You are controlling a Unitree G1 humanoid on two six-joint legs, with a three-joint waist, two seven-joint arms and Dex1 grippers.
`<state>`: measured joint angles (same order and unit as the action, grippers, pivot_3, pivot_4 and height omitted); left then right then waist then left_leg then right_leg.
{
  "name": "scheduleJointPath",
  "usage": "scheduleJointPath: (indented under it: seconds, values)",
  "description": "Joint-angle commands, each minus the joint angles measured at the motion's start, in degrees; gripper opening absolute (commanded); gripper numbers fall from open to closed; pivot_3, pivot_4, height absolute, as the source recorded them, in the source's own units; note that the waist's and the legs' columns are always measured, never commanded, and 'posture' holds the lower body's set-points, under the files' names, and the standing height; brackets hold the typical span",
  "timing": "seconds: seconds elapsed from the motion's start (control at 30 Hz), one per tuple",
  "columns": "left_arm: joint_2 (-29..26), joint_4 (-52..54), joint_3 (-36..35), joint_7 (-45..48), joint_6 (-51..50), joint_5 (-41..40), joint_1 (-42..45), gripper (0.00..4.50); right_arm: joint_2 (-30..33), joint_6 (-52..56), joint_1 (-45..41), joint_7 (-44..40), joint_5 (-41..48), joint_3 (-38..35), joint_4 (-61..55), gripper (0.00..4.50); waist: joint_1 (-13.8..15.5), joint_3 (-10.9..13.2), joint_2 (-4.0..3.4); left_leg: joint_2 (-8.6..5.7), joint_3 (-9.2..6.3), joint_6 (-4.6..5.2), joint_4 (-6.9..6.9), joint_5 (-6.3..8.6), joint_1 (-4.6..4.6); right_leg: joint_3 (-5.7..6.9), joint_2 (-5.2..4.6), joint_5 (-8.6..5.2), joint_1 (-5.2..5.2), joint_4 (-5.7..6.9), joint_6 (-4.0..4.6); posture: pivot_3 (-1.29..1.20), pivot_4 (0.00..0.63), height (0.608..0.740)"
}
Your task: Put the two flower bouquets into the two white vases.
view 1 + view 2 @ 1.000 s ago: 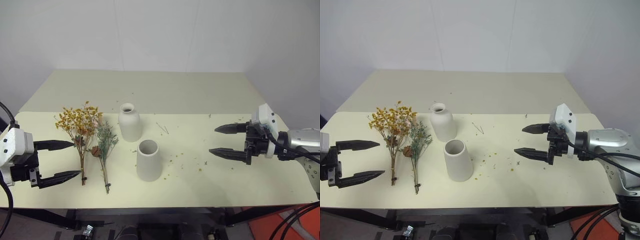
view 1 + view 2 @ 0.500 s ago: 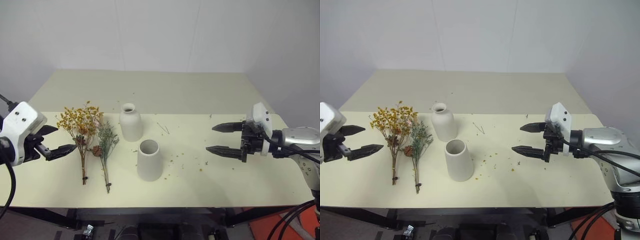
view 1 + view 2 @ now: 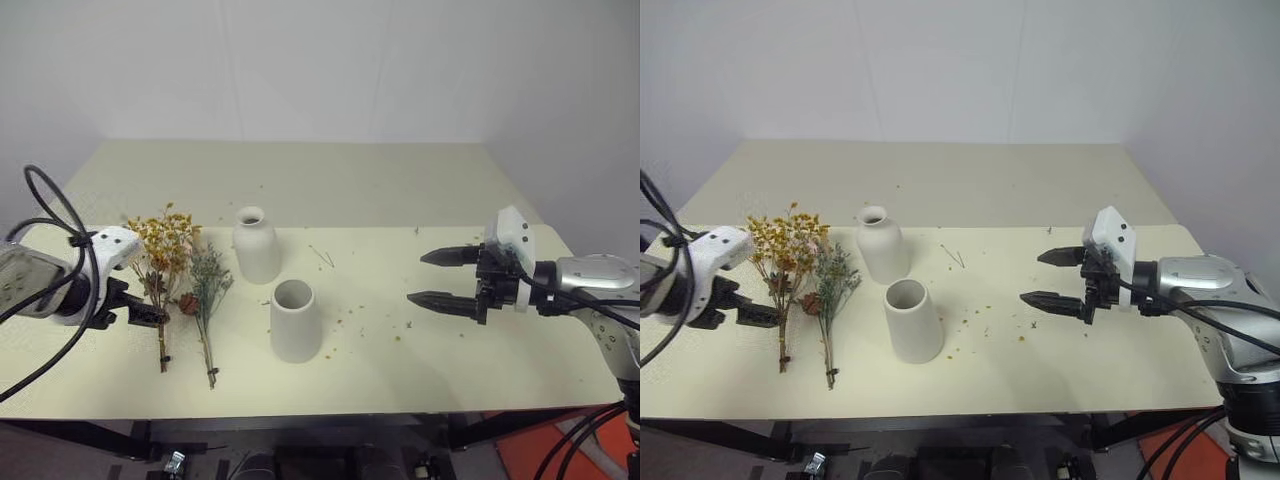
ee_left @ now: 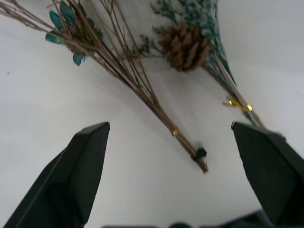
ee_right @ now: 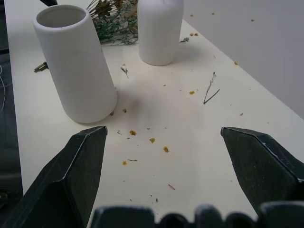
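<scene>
The two flower bouquets lie side by side on the table's left: a yellow-orange bunch on thin brown stems, and a grey-green bunch with a pine cone. Just to their right stand a bottle-shaped white vase and, nearer the front, a wide-mouthed white vase. My left gripper is open and tilted down over the lower stems of the yellow-orange bunch, holding nothing. At the right, my right gripper hovers open and empty, pointing toward the vases.
Small yellow petals and a thin twig are scattered on the pale table between the vases and my right gripper. A plain white wall stands behind the table.
My left gripper has swung from the table's front left in toward the bouquets, rolling and tipping down over the stems. The right gripper has kept still.
</scene>
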<state>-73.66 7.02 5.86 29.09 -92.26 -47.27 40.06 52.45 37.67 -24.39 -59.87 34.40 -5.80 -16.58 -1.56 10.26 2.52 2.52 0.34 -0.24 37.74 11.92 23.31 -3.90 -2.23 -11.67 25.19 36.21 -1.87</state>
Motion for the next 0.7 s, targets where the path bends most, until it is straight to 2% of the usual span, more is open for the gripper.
scheduleJointPath:
  seconds: [0.03,0.23,0.37,0.5,0.7]
  values:
    - [1.25,-5.68,3.28,-5.3,-0.24,-1.85,4.53,4.47,1.1,1.01,0.93,0.96,1.34,-3.58,-2.62,4.5,0.08,0.0,0.0,-0.01,0.0,0.0,0.0,0.0,0.01,0.0,-0.01,0.0,0.01,0.0,0.01,0.0,0.15,0.74]
    - [7.86,-13.23,6.82,-12.45,-0.24,-4.44,8.2,4.47,1.5,2.16,1.95,1.97,2.06,-4.79,-4.04,4.5,0.54,-0.01,0.01,-0.03,-0.01,0.0,0.02,0.0,-0.04,-0.01,-0.01,0.01,-0.02,0.04,0.0,0.0,0.15,0.74]
    - [9.11,-15.28,7.83,-14.86,-0.24,-4.78,8.21,4.47,1.76,2.83,2.63,2.26,2.35,-5.65,-4.83,4.5,0.45,-0.01,0.01,-0.03,-0.01,0.0,0.02,0.0,0.03,-0.01,-0.01,0.02,0.01,0.01,0.03,0.0,0.15,0.74]
    - [11.79,-20.96,6.87,-19.51,-0.24,-1.78,9.01,4.47,1.85,3.3,3.26,2.59,2.71,-6.21,-5.5,4.5,0.64,-0.01,0.01,-0.05,-0.02,0.0,0.03,0.0,-0.03,-0.01,-0.02,0.03,-0.04,0.04,0.03,0.0,0.15,0.74]
    - [13.94,-23.74,6.47,-20.39,-0.24,-1.83,9.51,4.47,1.94,3.48,3.45,3.05,3.13,-6.45,-5.81,4.5,0.71,-0.01,0.02,-0.06,-0.03,0.0,0.04,0.0,0.01,0.0,-0.03,0.05,-0.03,0.02,0.06,0.0,0.15,0.74]
